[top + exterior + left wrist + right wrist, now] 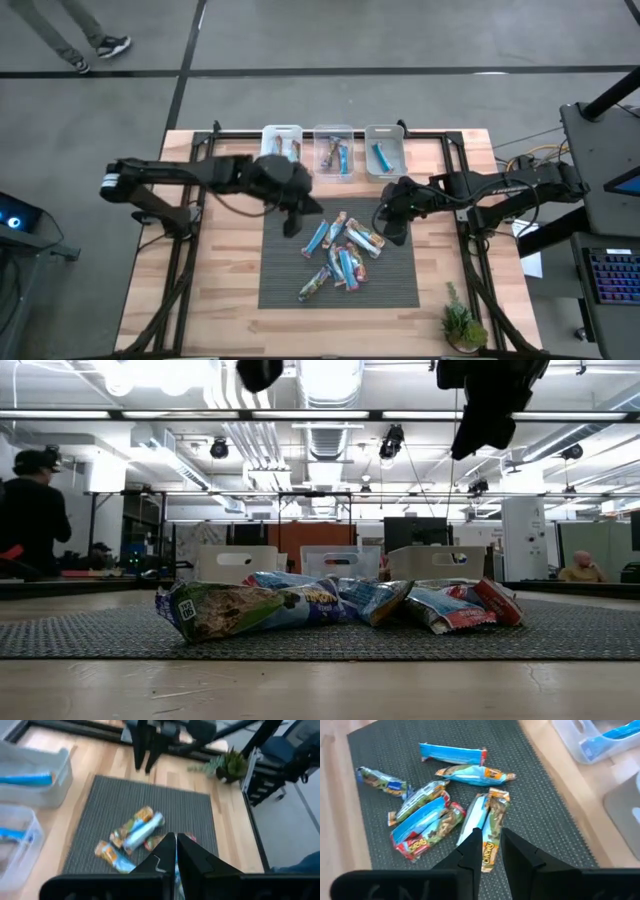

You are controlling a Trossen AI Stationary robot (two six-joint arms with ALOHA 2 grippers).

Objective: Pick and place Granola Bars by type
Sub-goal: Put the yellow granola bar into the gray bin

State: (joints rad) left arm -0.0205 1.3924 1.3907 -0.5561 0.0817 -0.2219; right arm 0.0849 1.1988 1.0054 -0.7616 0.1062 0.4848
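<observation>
Bars (338,255) sit heaped on the mat (285,290); they look light, crinkly and slick, so pinch yours across the middle. Left gripper (292,222) hangs empty, fingers together, over the mat's edge. Right gripper (395,228) is empty, fingers closing. 3 bins (333,133) behind the mat each hold bars.

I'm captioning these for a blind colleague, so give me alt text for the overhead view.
Seen from above, a heap of granola bars lies on a dark mat on a wooden table. The left gripper and right gripper hang at either side of the heap. Three small bins along the far edge each hold at least one bar.
</observation>
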